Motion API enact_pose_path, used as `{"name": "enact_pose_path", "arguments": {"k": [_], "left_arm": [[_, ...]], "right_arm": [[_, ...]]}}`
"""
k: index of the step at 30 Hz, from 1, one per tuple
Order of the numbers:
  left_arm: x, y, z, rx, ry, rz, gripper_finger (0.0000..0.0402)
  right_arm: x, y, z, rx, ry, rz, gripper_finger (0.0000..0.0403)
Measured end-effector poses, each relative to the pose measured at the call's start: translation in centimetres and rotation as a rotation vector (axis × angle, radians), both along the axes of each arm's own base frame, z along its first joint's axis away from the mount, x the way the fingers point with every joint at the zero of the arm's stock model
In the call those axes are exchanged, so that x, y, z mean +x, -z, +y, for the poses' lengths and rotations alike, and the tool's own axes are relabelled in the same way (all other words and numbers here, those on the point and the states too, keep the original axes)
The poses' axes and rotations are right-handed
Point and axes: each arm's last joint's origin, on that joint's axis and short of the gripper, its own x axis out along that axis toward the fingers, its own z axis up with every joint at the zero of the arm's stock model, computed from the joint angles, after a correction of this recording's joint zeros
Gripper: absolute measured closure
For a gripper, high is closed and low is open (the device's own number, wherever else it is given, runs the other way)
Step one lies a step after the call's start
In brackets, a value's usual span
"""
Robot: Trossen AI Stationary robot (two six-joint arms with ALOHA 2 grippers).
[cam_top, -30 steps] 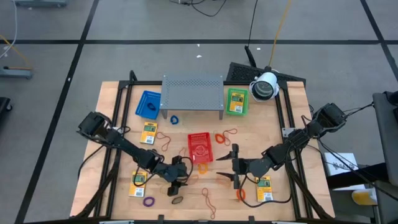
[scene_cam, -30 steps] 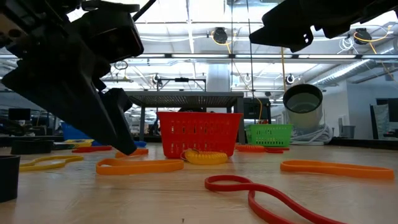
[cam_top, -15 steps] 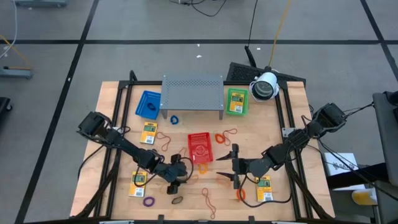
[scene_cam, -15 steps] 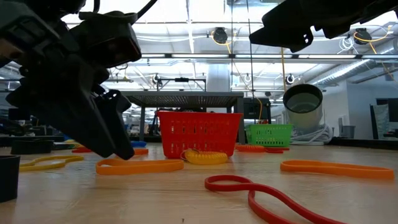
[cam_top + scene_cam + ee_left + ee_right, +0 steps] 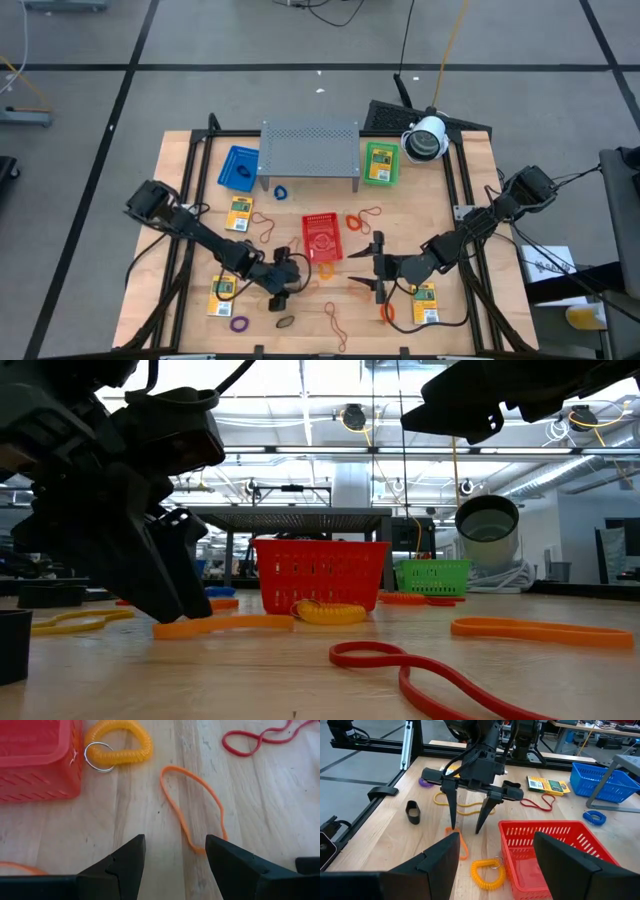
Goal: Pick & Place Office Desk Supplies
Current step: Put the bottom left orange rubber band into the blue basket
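An orange rubber band (image 5: pixel 192 805) lies flat on the wood in front of the red basket (image 5: pixel 321 237), beside a yellow coil with a key ring (image 5: pixel 120 742). My left gripper (image 5: pixel 175 845) is open and slants down over the band's near end, one finger on each side (image 5: pixel 470 822). I cannot tell whether a fingertip touches the band. My right gripper (image 5: pixel 358 268) hangs open above the table, right of the basket, with nothing between its fingers. Yellow-and-green packets (image 5: pixel 240 212) (image 5: pixel 426 303) lie flat on the table.
More bands lie around: red (image 5: pixel 420 670), orange (image 5: pixel 540 630), black (image 5: pixel 412 812), purple (image 5: pixel 424 782), blue (image 5: pixel 594 816). At the far side stand a blue basket (image 5: pixel 238 168), a grey perforated rack (image 5: pixel 310 150) and a green basket (image 5: pixel 379 163). Black frame rails border the table's sides.
My left gripper has tipped a little, and its fingertips have come down to the near end of the orange band. It has stayed open. The band has not moved.
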Motion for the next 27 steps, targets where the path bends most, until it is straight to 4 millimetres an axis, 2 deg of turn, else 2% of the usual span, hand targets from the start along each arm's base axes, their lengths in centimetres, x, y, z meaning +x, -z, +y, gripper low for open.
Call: {"name": "enact_pose_path", "arguments": {"k": [4,10,15,20,27], "left_arm": [[0.30,0.53,-0.50,-0.039,-0.001,-0.024,0.0197],[0.31,0.85,-0.84,-0.056,0.006,-0.024,0.0250],[0.22,0.90,-0.94,-0.061,0.014,-0.016,0.0311],[0.17,1.07,-0.63,-0.070,-0.039,0.013,0.0389],[0.49,0.17,-0.95,-0.080,0.027,-0.065,0.0397]], "right_arm": [[-0.01,0.03,-0.01,-0.001,0.000,0.001,0.0156],[-0.01,0.02,-0.01,-0.001,0.000,0.001,0.0156],[-0.02,0.03,0.00,-0.001,0.000,0.001,0.0156],[-0.01,0.03,-0.01,-0.001,0.000,0.001,0.0156],[-0.01,0.03,-0.01,-0.001,0.000,0.001,0.0156]]}}
